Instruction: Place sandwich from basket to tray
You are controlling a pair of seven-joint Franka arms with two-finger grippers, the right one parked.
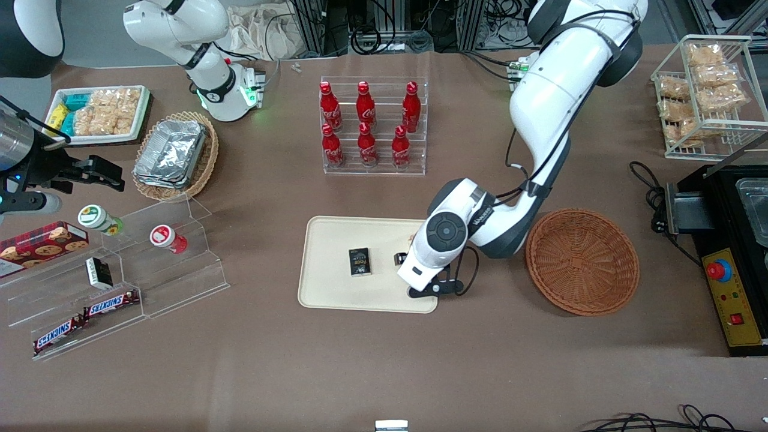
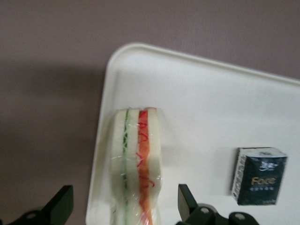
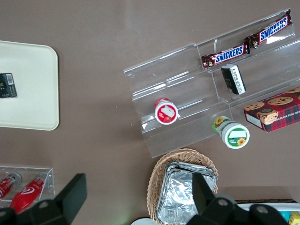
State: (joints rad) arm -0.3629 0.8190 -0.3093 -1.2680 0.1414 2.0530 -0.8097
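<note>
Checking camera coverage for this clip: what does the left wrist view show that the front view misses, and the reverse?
Only the left wrist view shows the sandwich: it lies on the tray near a corner, between the open jaws of the gripper, neither finger touching it. In the front view the arm hides it.

Only the front view shows the basket, with nothing in it, beside the tray toward the working arm's end, and the gripper low over the tray's edge nearest the basket.

Both show the tray and the small dark box on it.
</note>
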